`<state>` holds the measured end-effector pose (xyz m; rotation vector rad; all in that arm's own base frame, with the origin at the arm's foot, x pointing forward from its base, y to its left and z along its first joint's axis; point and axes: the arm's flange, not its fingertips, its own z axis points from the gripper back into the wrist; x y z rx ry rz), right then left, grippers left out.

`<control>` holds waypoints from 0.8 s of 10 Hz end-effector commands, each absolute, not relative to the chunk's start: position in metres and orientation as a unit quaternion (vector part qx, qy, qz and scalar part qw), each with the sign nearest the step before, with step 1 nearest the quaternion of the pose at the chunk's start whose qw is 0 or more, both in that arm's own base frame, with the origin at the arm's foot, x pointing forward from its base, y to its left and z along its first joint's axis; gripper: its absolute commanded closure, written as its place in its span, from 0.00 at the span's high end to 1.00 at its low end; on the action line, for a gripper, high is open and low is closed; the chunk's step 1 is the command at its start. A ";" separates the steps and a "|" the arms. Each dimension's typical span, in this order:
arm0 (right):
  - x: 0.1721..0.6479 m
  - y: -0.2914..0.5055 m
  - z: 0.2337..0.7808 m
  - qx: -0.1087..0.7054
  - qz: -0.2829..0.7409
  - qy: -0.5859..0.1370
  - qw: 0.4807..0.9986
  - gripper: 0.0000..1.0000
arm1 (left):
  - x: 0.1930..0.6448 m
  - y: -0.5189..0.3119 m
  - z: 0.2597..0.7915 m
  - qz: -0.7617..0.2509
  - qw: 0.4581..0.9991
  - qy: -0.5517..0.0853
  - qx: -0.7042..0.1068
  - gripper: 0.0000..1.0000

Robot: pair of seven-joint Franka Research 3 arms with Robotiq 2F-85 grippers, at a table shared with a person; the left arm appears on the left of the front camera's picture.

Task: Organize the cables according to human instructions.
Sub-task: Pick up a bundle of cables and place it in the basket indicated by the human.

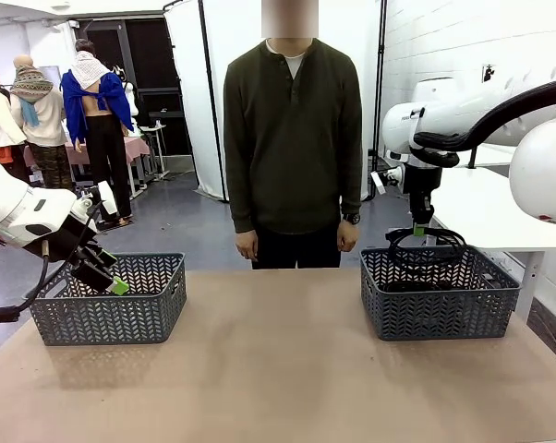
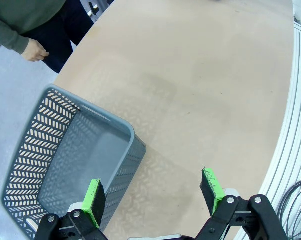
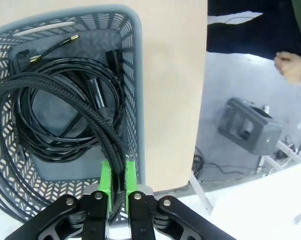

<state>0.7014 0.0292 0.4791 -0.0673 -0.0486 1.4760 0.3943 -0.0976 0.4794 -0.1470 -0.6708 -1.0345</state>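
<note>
Right tool [image 3: 117,186] pinched tight on a black braided cable [image 3: 98,127], just above the back rim of the right grey basket [image 1: 440,305]. Green pads [image 3: 106,182] pressed on both sides of the cord. Seen from the front, right tool [image 1: 418,229] pointing straight down, with loops of that cable [image 1: 428,247] hanging from it over the basket. More black cables [image 3: 50,115] coiled in a round heap on the floor of this basket [image 3: 133,75], a chunky black plug [image 3: 113,57] lying near one wall.

Left tool [image 2: 153,192] wide open, nothing between its fingers [image 2: 94,200]. Hanging over the near corner of the left grey basket [image 2: 35,150]. From the front, left tool [image 1: 110,279] tilted down over the left basket [image 1: 112,318].

Both baskets standing well apart on the brown surface [image 1: 278,369]. Person in a dark olive shirt [image 1: 292,129] standing at the far side, between the baskets, arms down, hands [image 1: 247,245] near the edge of the surface.
</note>
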 end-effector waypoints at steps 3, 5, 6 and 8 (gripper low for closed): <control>0.706 0.031 0.479 -0.017 0.681 -0.001 0.732 0.16 | 0.392 -0.095 0.476 -0.483 0.814 -0.315 -0.075 1.00; 0.706 0.033 0.478 -0.011 0.676 0.007 0.737 0.56 | 0.392 -0.095 0.476 -0.483 0.814 -0.315 -0.075 1.00; 0.706 0.033 0.478 -0.010 0.673 0.009 0.740 0.76 | 0.392 -0.095 0.476 -0.483 0.814 -0.315 -0.075 1.00; 0.707 0.033 0.481 -0.009 0.666 0.017 0.746 1.00 | 0.392 -0.095 0.476 -0.483 0.814 -0.315 -0.075 1.00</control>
